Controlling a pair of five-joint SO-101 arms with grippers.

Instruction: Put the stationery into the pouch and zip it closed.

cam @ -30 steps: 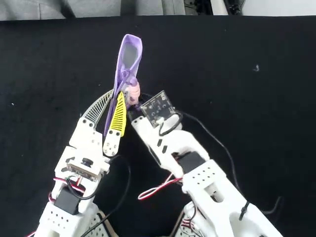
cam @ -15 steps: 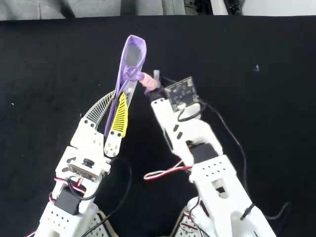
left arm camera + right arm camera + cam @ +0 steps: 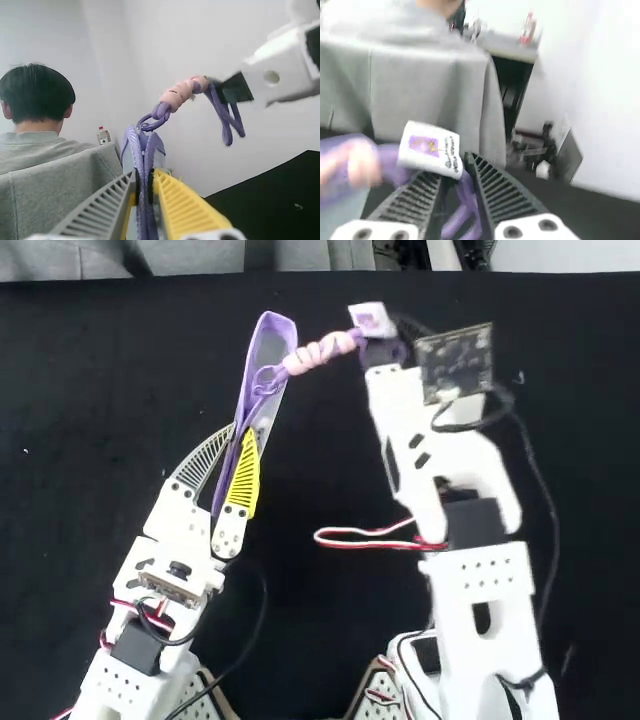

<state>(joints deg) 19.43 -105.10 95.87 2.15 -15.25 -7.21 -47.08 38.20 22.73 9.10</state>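
1. One black table (image 3: 90, 390) is seen, carrying everything. A strip of grey fabric (image 3: 60, 258) is seen beyond its far edge.
2. Two arms are counted, mounted side by side at the near edge: the left arm (image 3: 170, 560) and the right arm (image 3: 450, 520). Part of the tabletop's middle is hidden by both.
3. One purple pouch (image 3: 262, 380) (image 3: 142, 150) is held upright above the tabletop, toward the far edge and near its middle. Its lower part is covered by the fingers holding it. Whether its zip is closed cannot be told.
4. One circuit board (image 3: 455, 355) is carried on the right arm's wrist, and one red-and-white cable (image 3: 365, 537) hangs in a loop beside that arm.
5. Two grippers are counted. The left gripper (image 3: 240, 435) (image 3: 145, 175), with one grey and one yellow finger, is clenched on the pouch. The right gripper (image 3: 375, 340) (image 3: 235, 90) (image 3: 457, 172), with black fingers, is clamped on the cord near the far edge.
6. One pink-and-purple cord (image 3: 315, 352) (image 3: 180, 91) is stretched from the pouch's top to the right gripper.
7. One white tag (image 3: 368, 315) (image 3: 430, 149) is attached at the cord's end, just beside the right gripper's fingers, and part of the grip is hidden by it in the right wrist view.
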